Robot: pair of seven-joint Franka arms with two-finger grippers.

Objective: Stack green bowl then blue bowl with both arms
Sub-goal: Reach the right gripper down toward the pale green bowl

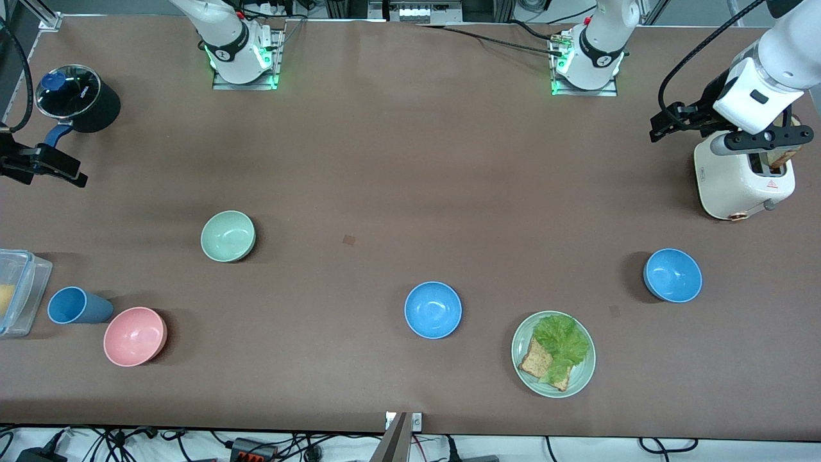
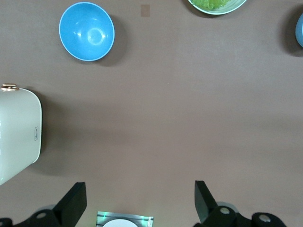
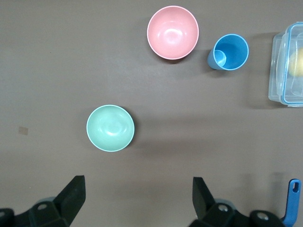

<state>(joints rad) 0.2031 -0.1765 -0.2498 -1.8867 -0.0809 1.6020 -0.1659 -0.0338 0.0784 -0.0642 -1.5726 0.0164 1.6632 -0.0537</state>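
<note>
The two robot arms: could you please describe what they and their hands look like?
Both arms are white with rounded jointed links and black bands near the bases, which sit on metal plates glowing green. Black cables run along the left arm and to its base. The left hand and the right hand are dark, each with two flat black fingers on a dark body.

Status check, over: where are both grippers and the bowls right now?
Left gripper open, up beside the toaster; right gripper open near the pot. Green bowl, both blue bowls untouched, apart. Nothing blocking.
</note>
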